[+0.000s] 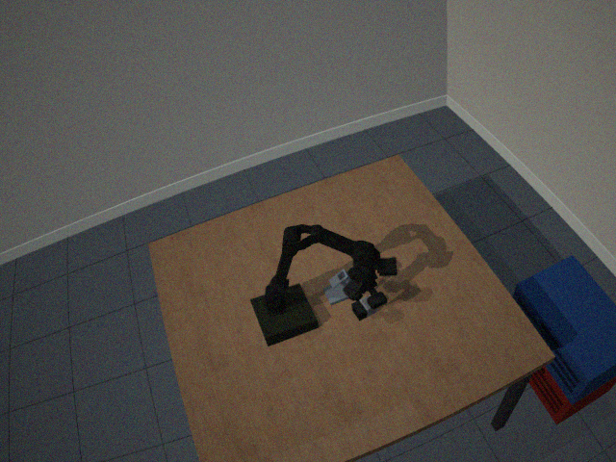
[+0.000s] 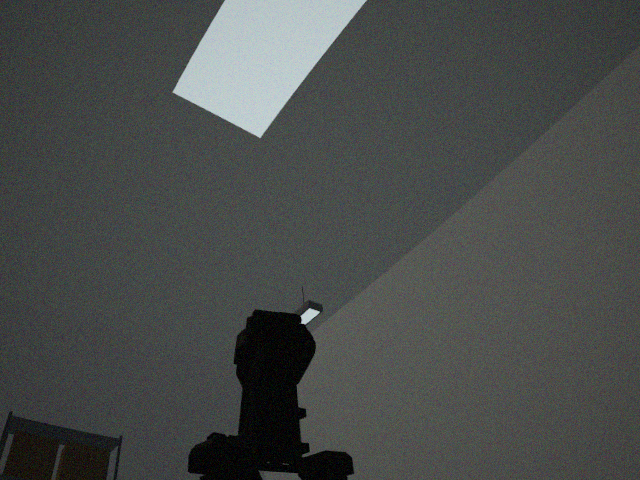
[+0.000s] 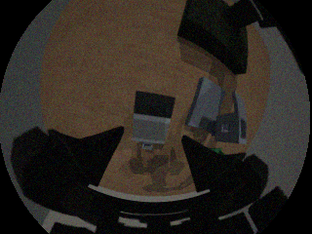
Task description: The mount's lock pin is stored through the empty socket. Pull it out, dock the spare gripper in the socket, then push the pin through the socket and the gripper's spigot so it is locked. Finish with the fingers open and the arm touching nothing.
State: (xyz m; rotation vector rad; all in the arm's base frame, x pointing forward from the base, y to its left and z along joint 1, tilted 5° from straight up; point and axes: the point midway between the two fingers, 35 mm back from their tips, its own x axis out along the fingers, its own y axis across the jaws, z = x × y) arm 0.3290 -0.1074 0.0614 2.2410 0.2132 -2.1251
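Note:
My gripper (image 1: 369,303) (image 3: 154,134) is open with nothing held. It points down over the spare gripper (image 3: 150,128), a block with a black part, a grey part and a small grey stub, lying between the fingertips in the wrist view. The height gap between them cannot be told. The mount (image 1: 338,295) (image 3: 207,103), blue-grey, stands between the spare gripper and the arm's base. Its socket (image 1: 341,274) (image 3: 225,128) has a square opening. A small green part (image 3: 217,151) shows beside my right-hand finger in the wrist view, perhaps the pin; the rest is hidden.
The arm's dark base block (image 1: 286,318) (image 3: 214,36) stands close to the mount on the wooden table (image 1: 347,377). A blue and red crate stack (image 1: 577,322) stands on the floor beyond the table's right edge. The exterior view shows mostly ceiling and the arm's dark outline.

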